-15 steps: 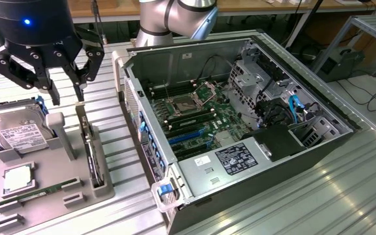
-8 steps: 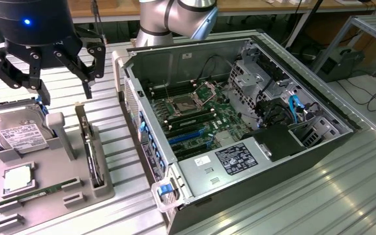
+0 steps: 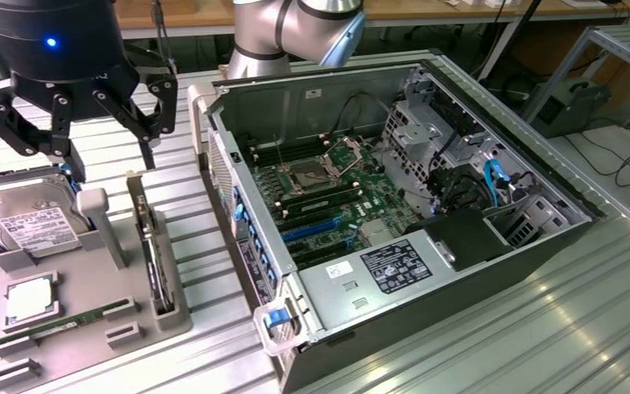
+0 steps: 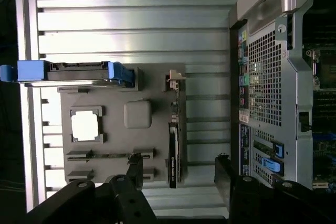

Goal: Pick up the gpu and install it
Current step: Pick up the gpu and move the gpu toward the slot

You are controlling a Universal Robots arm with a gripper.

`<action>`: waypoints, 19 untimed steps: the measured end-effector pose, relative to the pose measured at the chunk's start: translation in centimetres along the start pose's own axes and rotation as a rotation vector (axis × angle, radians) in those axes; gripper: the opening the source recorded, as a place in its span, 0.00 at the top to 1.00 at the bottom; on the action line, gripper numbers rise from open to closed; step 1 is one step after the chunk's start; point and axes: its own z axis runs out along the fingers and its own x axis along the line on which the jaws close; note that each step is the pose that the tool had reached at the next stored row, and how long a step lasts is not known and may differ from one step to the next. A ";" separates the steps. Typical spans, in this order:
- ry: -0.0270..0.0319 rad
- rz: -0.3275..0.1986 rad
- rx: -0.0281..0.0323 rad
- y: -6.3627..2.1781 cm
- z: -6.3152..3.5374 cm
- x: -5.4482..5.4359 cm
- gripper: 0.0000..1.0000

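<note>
Currently my gripper [image 3: 94, 139] hangs released, jaws wide, upper left in the exterior view, above the gpu [image 3: 153, 250], which stands edge-on in a gray tray [image 3: 88, 283].

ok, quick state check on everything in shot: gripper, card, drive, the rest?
gripper: open, empty, above the tray
graphics card: standing on edge in its tray slot, not gripped
hard drive: propped in its tray holder
memory stick: lying in its tray slot
processor chip: flat in its tray pocket
computer case: on its side, side panel off, board exposed
</note>
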 end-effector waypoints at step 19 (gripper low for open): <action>0.0001 0.000 0.0026 -0.06 2.14 0.1 0.34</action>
